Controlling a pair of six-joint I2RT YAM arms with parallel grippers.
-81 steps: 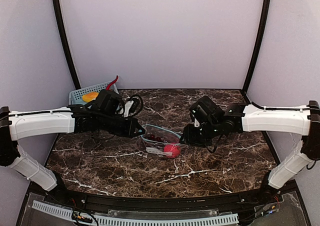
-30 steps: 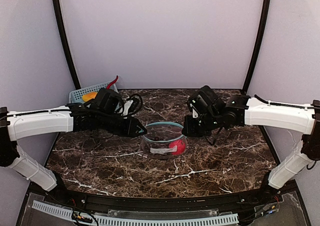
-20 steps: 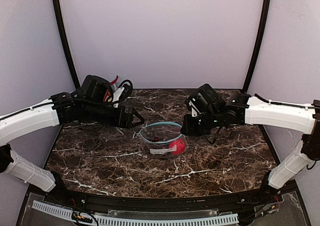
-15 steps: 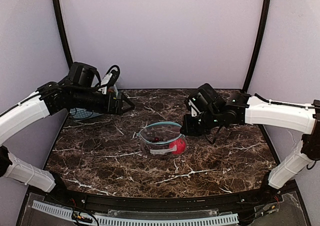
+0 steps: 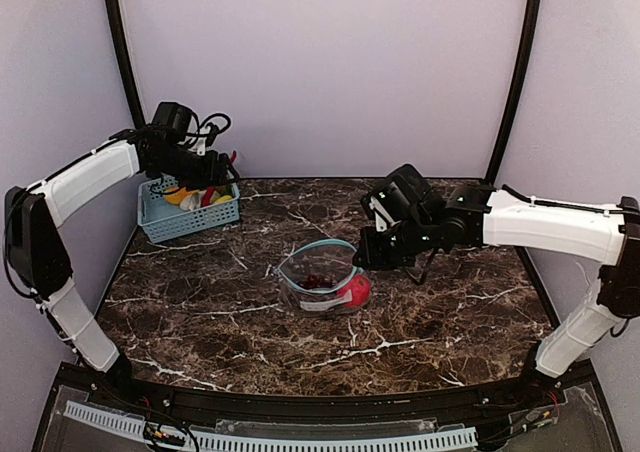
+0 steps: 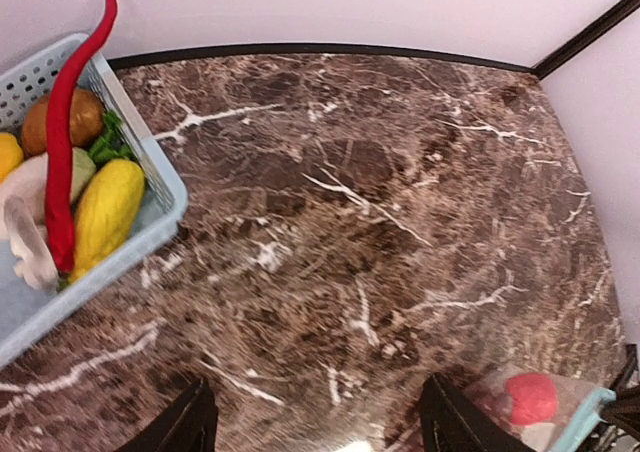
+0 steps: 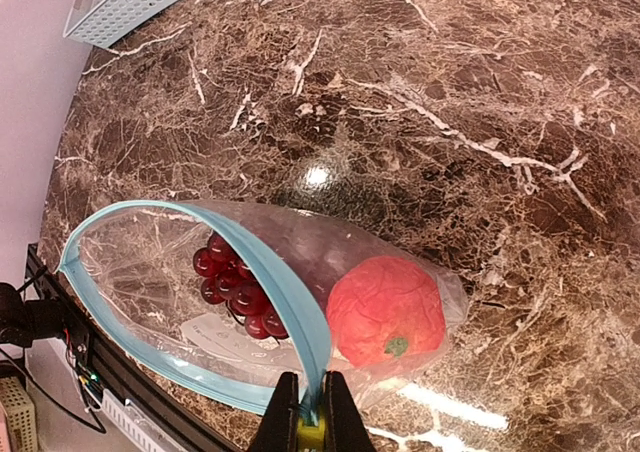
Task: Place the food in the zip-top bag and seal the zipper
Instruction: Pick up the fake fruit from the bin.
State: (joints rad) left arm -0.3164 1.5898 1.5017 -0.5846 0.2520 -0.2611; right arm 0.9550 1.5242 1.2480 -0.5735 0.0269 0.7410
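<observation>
"Teal-blue, that narrow zipper strip (image 7: pixel 268 262) — where does the clear plastic zip-top bag (image 5: pixel 320 297) it belongs to sit?"

"Mid-table, on the dark brown marble top (image 5: pixel 200 302), with its mouth standing in an open loop. The right gripper (image 7: pixel 300 417) has its jaws pinched tight on the strip at the bag's right end."

"What is inside?"

"A dark purple grape bunch (image 7: pixel 235 284) and a red round fruit (image 7: pixel 385 310), side by side."

"And the left gripper (image 6: pixel 320 434)?"

"Raised at the far-left corner, its fingers spread apart with nothing between them. Beside it sits the light blue mesh basket (image 6: pixel 165 197), holding a yellow oblong piece (image 6: pixel 105 210) and a brown oval piece (image 6: pixel 85 117), with a long red chilli (image 6: pixel 62 142) lying across and poking over the rim."
</observation>
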